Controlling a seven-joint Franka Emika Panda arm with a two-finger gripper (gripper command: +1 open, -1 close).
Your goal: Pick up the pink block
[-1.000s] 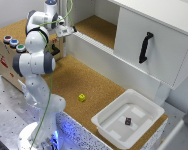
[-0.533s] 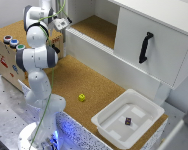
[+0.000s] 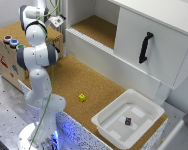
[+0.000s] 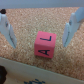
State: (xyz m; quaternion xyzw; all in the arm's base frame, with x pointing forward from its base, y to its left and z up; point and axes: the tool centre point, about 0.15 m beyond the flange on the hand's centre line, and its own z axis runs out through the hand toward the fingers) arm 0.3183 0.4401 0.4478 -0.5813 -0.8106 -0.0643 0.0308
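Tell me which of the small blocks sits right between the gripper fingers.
The pink block, lettered A and L, seen in the wrist view. The yellow block lies on the cork; the dark one is in the white tray.

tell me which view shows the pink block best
The wrist view. The pink block fills the middle of the picture on the cork surface, black letters on its face, between the open tool's fingers. In the exterior view I cannot find it; the arm seems to hide that spot.

pink block: smooth, matt | cork surface: rough, speckled | bin: glossy plastic
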